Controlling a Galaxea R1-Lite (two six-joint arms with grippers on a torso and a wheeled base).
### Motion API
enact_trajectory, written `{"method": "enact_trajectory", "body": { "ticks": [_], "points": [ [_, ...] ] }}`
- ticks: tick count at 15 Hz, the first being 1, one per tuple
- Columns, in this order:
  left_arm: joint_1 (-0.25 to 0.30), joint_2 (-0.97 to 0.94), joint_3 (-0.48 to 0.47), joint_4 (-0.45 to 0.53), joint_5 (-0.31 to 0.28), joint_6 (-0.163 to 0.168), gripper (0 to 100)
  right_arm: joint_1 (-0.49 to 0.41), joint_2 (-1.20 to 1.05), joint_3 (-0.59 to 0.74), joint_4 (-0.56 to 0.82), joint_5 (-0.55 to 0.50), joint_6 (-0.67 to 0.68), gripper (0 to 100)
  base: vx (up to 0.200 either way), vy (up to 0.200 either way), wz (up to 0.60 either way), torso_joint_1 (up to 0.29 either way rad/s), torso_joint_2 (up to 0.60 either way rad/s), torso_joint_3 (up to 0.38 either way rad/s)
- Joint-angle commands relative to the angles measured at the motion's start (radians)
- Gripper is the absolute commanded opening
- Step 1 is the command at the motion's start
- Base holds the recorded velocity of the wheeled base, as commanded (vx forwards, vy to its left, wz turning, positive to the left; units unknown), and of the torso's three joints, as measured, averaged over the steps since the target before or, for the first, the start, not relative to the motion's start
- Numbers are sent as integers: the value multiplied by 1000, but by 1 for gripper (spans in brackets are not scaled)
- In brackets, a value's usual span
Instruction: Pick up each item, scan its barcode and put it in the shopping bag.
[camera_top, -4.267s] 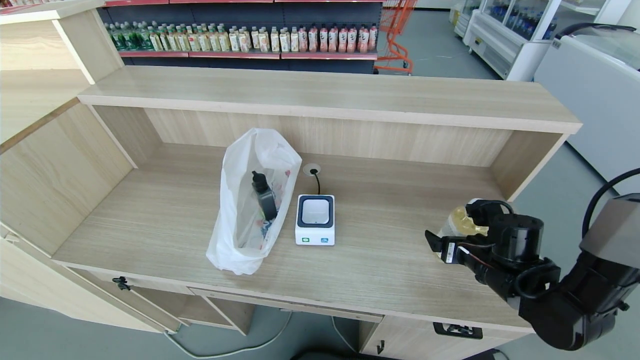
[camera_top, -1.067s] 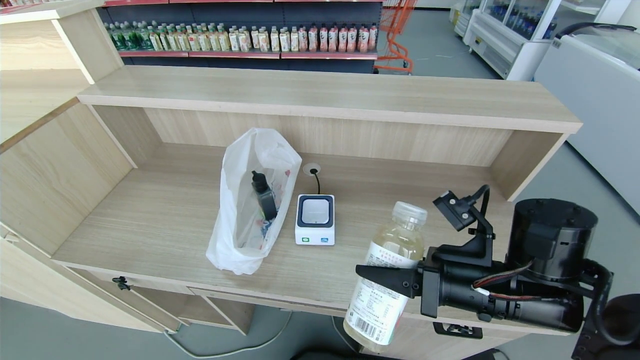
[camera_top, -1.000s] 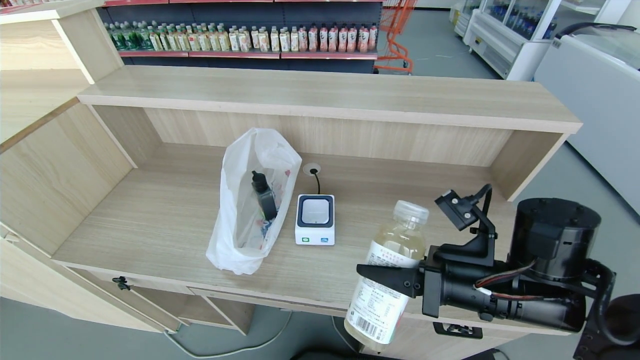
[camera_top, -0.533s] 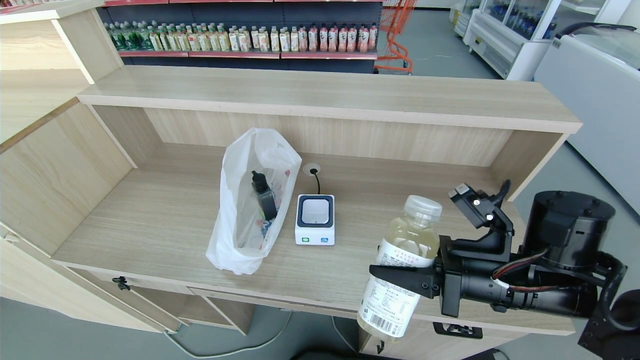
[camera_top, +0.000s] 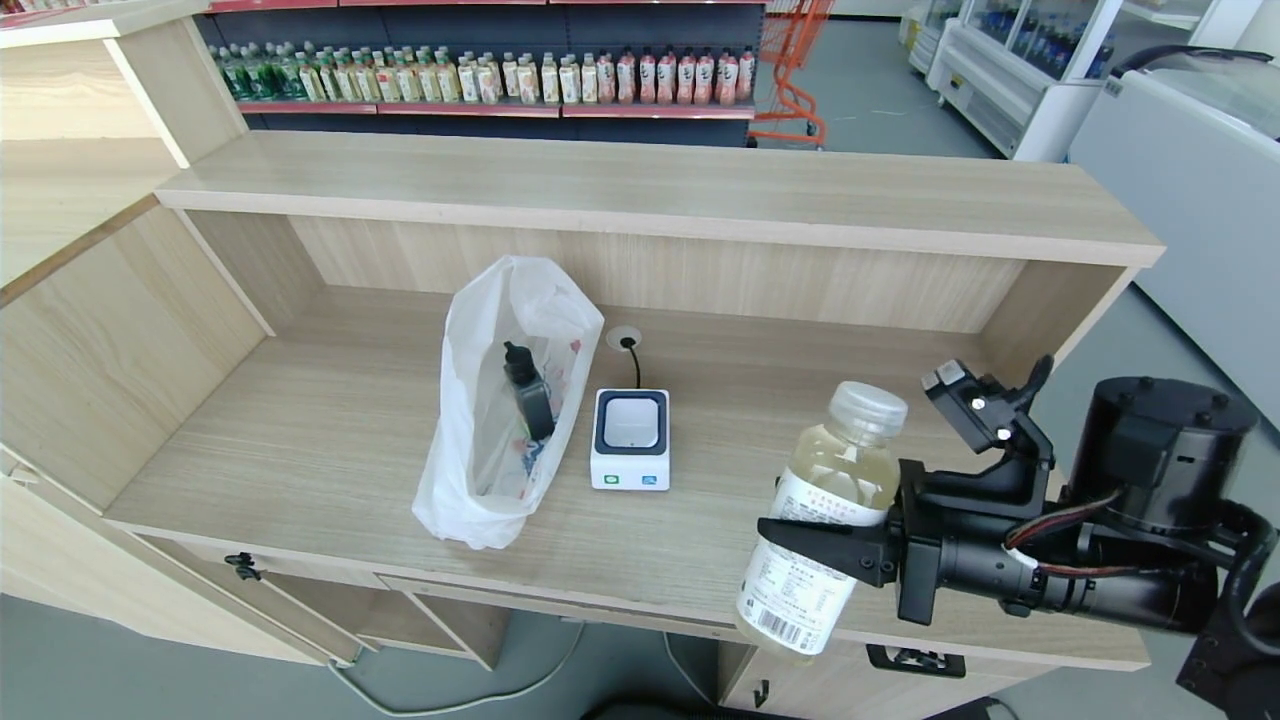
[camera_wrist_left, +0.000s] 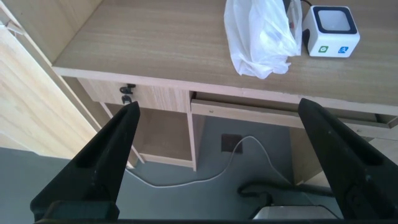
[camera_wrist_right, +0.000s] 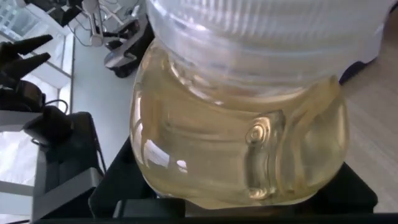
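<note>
Bottle (camera_top: 835, 470) held cap-up in right gripper (camera_top: 800, 540) above front edge of counter (camera_top: 690, 545); left gripper (camera_wrist_left: 219, 104) spread wide.

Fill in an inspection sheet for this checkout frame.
Surface: wooden counter, no spills seen.
Job's things: bottle held near-upright over the counter's front edge; shopping bag open, a dark-capped item inside; scanner right of the bag.
Clutter: nothing seen.
Grippers: right gripper shut on the bottle; left gripper open, low in front of the counter.
Cables: scanner cable runs into a grommet hole; pale cable on the floor.
Surroundings: drink shelves, orange trolley, freezers.
</note>
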Motion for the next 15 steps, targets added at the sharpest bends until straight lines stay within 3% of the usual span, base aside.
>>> {"method": "enact_trajectory", "body": {
  "ticks": [1,5,8,15],
  "points": [
    [0,0,0,0,0,0,100,-57,-45,-5,-1,-11,-178,0,0,0,0,0,0,0],
    [0,0,0,0,0,0,100,-272,-77,-35,-7,-23,-605,0,0,0,0,0,0,0],
    [0,0,0,0,0,0,100,-347,-80,-58,-7,-29,-760,0,0,0,0,0,0,0],
    [0,0,0,0,0,0,100,-349,-117,-5,-7,-49,-767,0,0,0,0,0,0,0]
  ]
}}
